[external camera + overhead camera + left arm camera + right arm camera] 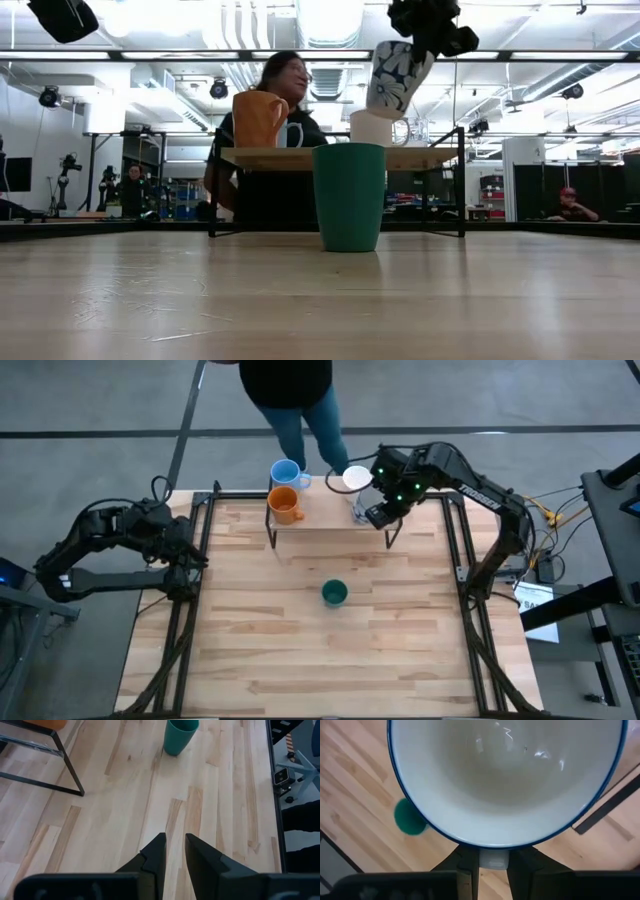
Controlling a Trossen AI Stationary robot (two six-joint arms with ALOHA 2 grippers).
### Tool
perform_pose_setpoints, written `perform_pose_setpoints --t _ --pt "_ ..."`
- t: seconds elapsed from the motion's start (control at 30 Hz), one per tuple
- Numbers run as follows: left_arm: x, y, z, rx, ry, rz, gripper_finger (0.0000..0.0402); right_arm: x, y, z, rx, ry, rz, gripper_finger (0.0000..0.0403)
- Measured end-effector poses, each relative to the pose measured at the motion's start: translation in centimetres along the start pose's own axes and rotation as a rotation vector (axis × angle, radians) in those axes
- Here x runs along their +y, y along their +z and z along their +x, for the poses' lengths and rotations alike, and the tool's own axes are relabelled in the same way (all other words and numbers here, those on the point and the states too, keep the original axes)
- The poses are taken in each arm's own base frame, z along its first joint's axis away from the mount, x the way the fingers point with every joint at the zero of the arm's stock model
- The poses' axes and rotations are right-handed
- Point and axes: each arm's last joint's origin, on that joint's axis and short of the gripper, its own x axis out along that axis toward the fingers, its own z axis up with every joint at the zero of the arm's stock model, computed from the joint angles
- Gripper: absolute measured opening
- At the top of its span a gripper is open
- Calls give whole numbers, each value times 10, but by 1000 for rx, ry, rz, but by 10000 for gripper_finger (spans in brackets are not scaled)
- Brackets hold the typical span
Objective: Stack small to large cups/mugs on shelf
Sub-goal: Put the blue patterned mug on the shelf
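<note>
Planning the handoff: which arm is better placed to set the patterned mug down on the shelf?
Right. Its claw already holds the patterned mug tilted above the shelf, over the white mug. The left claw waits at the table's left edge.

Beyond your table (300, 630) of pale wood planks, the floor (100, 400) is grey concrete crossed by a dark line. You look into a big workshop with white ceiling ducts (240, 30), long strip lights (330, 15) and hanging black lamps (219, 88). A person (275, 130) stands right behind the table, and others sit farther back (567, 203).
</note>
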Motion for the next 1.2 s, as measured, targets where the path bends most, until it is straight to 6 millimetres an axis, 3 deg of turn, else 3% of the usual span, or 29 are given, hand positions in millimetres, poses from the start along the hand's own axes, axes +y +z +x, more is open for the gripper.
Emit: perform_pose_setpoints --t 0.2,0.53,1.2 --pt "0 0 0 0 0 1 57 -5 -11 11 59 -30 8 57" --pt "0 0 0 -1 0 9 57 -11 -25 4 47 -32 -9 57" --pt "0 0 0 1 0 4 57 -11 -19 14 54 -90 -76 57"
